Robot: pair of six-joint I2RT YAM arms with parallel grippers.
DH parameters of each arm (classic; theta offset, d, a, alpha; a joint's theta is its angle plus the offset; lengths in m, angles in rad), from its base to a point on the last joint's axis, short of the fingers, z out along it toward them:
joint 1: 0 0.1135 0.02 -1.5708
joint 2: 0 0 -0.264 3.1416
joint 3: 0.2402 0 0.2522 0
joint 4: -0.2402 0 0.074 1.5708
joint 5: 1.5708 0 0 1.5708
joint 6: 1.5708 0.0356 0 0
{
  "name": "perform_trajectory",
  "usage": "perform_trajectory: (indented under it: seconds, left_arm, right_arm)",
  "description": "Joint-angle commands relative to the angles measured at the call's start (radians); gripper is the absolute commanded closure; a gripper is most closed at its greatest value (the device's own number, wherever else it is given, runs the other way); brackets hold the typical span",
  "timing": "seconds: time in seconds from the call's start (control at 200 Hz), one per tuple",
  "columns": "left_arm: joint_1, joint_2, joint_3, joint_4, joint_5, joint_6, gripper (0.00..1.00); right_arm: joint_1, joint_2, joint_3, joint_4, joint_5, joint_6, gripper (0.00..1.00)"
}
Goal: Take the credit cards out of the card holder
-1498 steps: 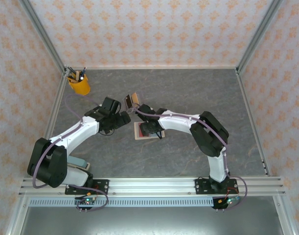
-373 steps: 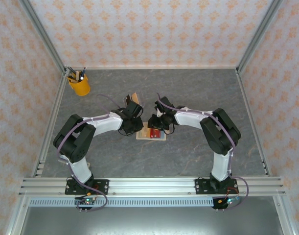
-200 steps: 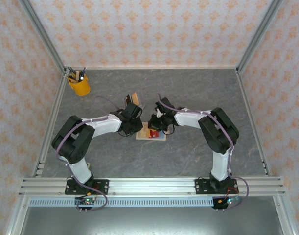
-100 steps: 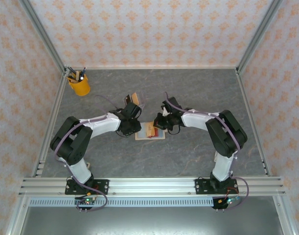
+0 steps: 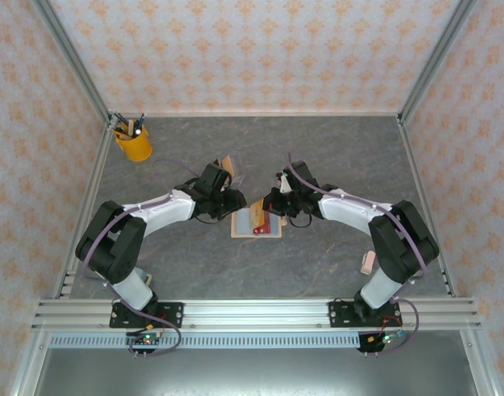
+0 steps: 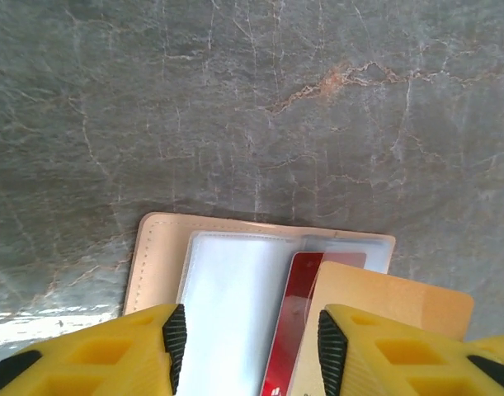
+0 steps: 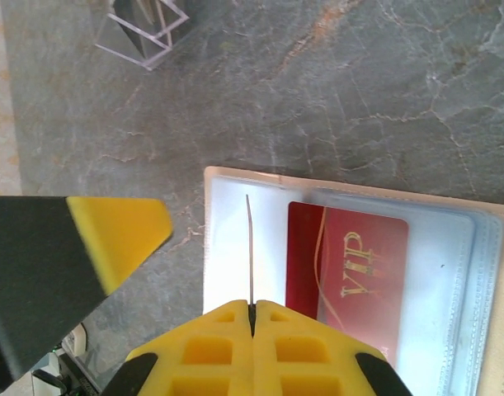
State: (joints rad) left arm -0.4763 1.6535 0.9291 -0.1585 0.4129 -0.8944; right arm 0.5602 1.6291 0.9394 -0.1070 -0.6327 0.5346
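Note:
The tan card holder [image 5: 256, 223] lies open on the table, its clear sleeves [image 6: 235, 305] facing up. A dark red credit card [image 7: 350, 272] marked VIP sits in a sleeve. My right gripper [image 7: 252, 309] is shut on a thin card [image 7: 249, 247] seen edge-on above the holder's left half. In the left wrist view a tan credit card [image 6: 383, 301] stands over the holder's right side, beside my right fingertip. My left gripper [image 6: 247, 338] is open above the holder with nothing gripped. From above, the left gripper [image 5: 233, 200] and the right gripper [image 5: 270, 204] flank the holder's far edge.
A clear acrylic stand [image 5: 227, 167] with cards stands just behind the left gripper, also in the right wrist view [image 7: 144, 29]. A yellow pen cup [image 5: 134, 142] is at the back left. A small pale object [image 5: 368, 262] lies by the right arm's base.
My left gripper is less wide open than before and has moved in toward the holder. The right gripper has shut and has lifted its card; the right arm's elbow has swung out to the right.

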Motion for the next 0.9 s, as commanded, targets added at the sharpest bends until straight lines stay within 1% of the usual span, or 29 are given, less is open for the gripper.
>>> perform_trajectory:
  seconds: [0.0, 0.15, 0.235, 0.325, 0.405, 0.52, 0.696, 0.781, 0.896]
  left_arm:
    - [0.02, -0.024, -0.055, 0.154, 0.094, -0.035, 0.47]
    - [0.036, -0.03, -0.118, 0.343, 0.196, -0.087, 0.35]
    - [0.046, -0.043, -0.153, 0.441, 0.233, -0.123, 0.27]
    - [0.06, -0.053, -0.18, 0.536, 0.265, -0.168, 0.24]
    - [0.061, -0.056, -0.198, 0.619, 0.298, -0.201, 0.24]
    - [0.061, -0.07, -0.213, 0.7, 0.328, -0.232, 0.24]
    - [0.061, -0.081, -0.208, 0.716, 0.351, -0.233, 0.26]
    - [0.061, -0.076, -0.205, 0.713, 0.363, -0.227, 0.28]
    - [0.056, -0.06, -0.207, 0.759, 0.396, -0.243, 0.32]
  right_arm:
    - [-0.001, -0.038, -0.008, 0.003, 0.002, -0.03, 1.0]
    - [-0.002, -0.062, -0.007, 0.028, -0.024, -0.024, 1.0]
    - [-0.01, -0.073, -0.008, 0.06, -0.053, -0.009, 1.0]
    - [-0.043, -0.081, -0.027, 0.13, -0.112, 0.044, 1.0]
    - [-0.077, -0.088, -0.053, 0.217, -0.172, 0.108, 1.0]
    - [-0.095, -0.093, -0.061, 0.251, -0.203, 0.139, 1.0]
    - [-0.099, -0.098, -0.069, 0.297, -0.233, 0.177, 1.0]
    - [-0.101, -0.099, -0.071, 0.323, -0.245, 0.194, 1.0]
    - [-0.102, -0.097, -0.074, 0.346, -0.258, 0.212, 1.0]
